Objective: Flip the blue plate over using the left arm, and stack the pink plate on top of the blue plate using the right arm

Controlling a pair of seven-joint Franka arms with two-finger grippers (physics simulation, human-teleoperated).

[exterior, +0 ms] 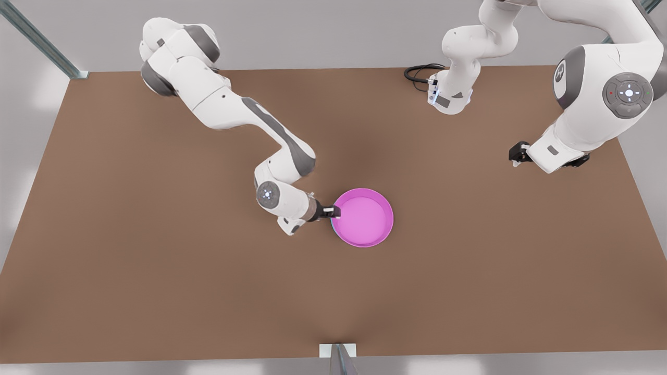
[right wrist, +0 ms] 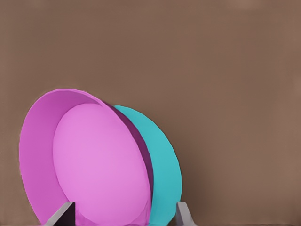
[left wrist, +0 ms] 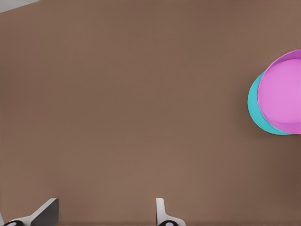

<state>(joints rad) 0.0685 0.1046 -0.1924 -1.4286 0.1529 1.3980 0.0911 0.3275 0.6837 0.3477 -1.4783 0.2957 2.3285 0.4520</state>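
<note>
Fingers [right wrist: 181,214] of the right gripper [exterior: 332,211] stand apart astride the pink plate [exterior: 363,216], which sits on the blue plate [right wrist: 164,165] mid-surface [exterior: 156,271]. Left gripper [exterior: 516,153] waits well apart, fingers [left wrist: 160,212] open, empty.

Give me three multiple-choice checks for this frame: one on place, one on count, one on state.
1. Where does the pink plate lie?
A. On the blue plate
B. Beside the blue plate, apart from it
C. Lifted off the table

2. How many plates are there?
A. One
B. Two
C. Three

3. How is the right gripper?
A. Shut on the blue plate
B. Shut on nothing
C. Open at the pink plate's rim

Answers:
1 A: the pink plate covers the blue plate, whose edge peeks out.
2 B: one pink and one blue.
3 C: the right gripper has its fingers spread. The left gripper waits open over the table.
</note>
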